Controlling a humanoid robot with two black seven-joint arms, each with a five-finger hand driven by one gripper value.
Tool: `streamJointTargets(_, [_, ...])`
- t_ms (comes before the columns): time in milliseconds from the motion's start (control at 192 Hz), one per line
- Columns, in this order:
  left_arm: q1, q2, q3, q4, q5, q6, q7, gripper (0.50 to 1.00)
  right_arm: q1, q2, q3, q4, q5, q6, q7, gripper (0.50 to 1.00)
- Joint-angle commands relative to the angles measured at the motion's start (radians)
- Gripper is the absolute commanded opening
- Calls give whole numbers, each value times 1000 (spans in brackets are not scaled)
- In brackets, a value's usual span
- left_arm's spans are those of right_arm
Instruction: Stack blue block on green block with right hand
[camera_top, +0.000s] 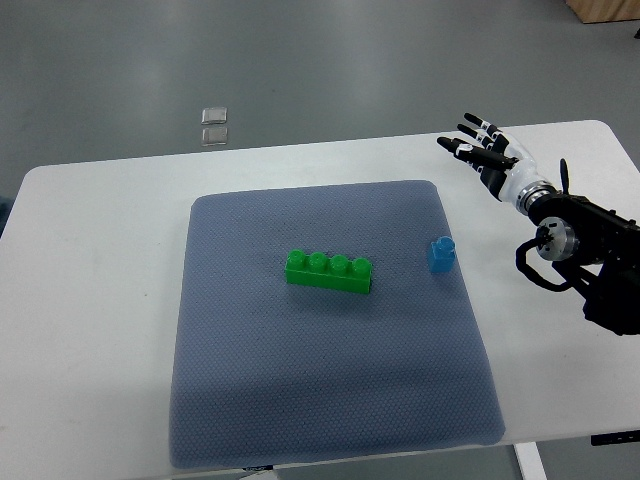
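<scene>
Grey mat (320, 400) carries the green block (329, 271) at centre and the blue block (441, 254) near its right edge, well apart. The right hand (490, 155) hovers far right over the white table (90, 300), fingers (470, 118) spread, holding and touching nothing.

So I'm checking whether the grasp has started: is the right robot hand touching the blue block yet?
Apart. The top view shows the right robot hand open over bare table beyond the mat's corner, with clear mat between it and the blue block.
</scene>
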Motion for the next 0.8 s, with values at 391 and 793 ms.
streamJointTargets(391, [1,0,-1,12,-5,5,-9,1000,3,-4,-2,0,0,3,2,915])
streamJointTargets(793, [1,0,-1,14,-5,5,-9,1000,3,-9,3,0,0,11,2,915])
